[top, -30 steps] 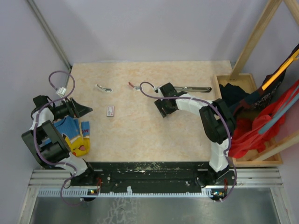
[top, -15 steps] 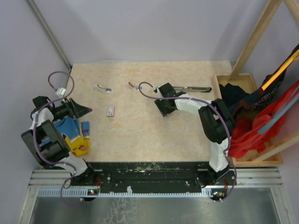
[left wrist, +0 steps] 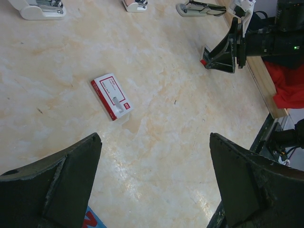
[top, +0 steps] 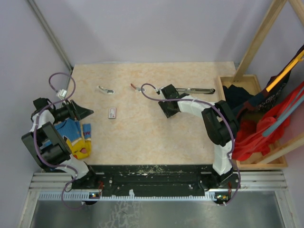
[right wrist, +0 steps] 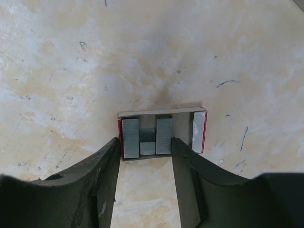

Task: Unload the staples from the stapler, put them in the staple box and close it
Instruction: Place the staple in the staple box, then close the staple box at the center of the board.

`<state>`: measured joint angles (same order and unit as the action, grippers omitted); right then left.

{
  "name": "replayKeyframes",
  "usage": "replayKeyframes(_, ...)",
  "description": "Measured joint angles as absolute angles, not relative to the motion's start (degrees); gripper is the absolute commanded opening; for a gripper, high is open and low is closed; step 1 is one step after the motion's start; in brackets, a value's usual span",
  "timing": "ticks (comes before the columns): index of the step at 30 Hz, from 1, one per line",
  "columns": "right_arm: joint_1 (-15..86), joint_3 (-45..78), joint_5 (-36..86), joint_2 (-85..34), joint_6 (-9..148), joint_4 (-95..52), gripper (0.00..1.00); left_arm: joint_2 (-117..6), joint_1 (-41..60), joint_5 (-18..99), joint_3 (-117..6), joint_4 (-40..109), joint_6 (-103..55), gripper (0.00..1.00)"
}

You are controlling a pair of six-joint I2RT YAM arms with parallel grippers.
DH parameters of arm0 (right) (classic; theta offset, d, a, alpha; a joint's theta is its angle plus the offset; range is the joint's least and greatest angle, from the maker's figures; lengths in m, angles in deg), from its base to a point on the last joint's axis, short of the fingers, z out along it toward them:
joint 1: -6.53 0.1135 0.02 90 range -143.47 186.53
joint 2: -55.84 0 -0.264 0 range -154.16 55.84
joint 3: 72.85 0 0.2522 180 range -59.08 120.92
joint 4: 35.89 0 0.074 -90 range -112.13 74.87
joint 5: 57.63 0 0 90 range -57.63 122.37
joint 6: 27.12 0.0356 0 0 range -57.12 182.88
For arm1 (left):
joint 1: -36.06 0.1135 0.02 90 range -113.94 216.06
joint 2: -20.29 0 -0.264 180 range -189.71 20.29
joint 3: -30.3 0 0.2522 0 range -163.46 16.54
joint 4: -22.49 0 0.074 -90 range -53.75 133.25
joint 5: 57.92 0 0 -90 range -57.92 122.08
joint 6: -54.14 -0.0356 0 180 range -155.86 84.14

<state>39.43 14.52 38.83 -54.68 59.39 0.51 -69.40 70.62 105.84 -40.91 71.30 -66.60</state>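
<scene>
The stapler (top: 195, 90) lies on the far right part of the tabletop (top: 142, 137), just beyond the right gripper (right wrist: 145, 142), with nothing touching it. That gripper hangs low over a small red-edged box (right wrist: 198, 133), and the grey staples (right wrist: 130, 137) inside it sit in short blocks between the jaws. The jaws stand part-way apart, one finger at the box's left edge and the other partway across it. I cannot tell whether they press on the staples. At the left edge, the left gripper (left wrist: 155, 137) hovers with its jaws spread wide, holding nothing. A small white-and-red box (left wrist: 111, 96) lies on the tabletop ahead of it. A blue and yellow cloth (top: 76, 135) lies near the left arm.
</scene>
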Motion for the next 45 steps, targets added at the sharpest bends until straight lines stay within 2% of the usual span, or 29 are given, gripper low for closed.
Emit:
replayKeyframes(5, 39.4, 14.5, 39.0, -54.7, 59.3, 0.4, 0.42, -69.4, 70.6, 105.9, -40.9, 71.3, -66.6, 1.00)
replayKeyframes(10, 39.4, 14.5, 39.0, -54.7, 59.2, 0.4, 0.50, -69.4, 70.6, 106.0, -40.9, 71.3, -66.6, 1.00)
replayKeyframes(21, 39.4, 15.3, 36.4, -53.7, 58.1, 1.7, 0.73, -69.4, 70.6, 105.6, -40.9, 71.1, -66.3, 1.00)
replayKeyframes(23, 39.4, 15.3, 35.7, -52.4, 57.7, 1.8, 0.79, -69.4, 70.6, 105.2, -40.9, 70.9, -65.9, 1.00)
replayKeyframes(27, 39.4, 15.3, 34.9, -48.1, 56.4, 1.8, 0.97, -69.4, 69.7, 103.0, -41.6, 70.5, -65.2, 1.00)
replayKeyframes(31, 39.3, 15.3, 34.6, -44.2, 54.9, 1.5, 0.99, -69.5, 66.0, 98.8, -42.7, 69.5, -65.0, 1.00)
replayKeyframes(39, 34.6, 15.3, 31.6, -37.0, 52.6, 3.2, 0.99, -72.6, 52.4, 87.3, -42.9, 66.3, -63.2, 1.00)
replayKeyframes(45, 32.1, 13.9, 30.0, -33.0, 51.9, 3.5, 0.99, -76.1, 47.0, 78.5, -42.8, 62.6, -60.1, 1.00)
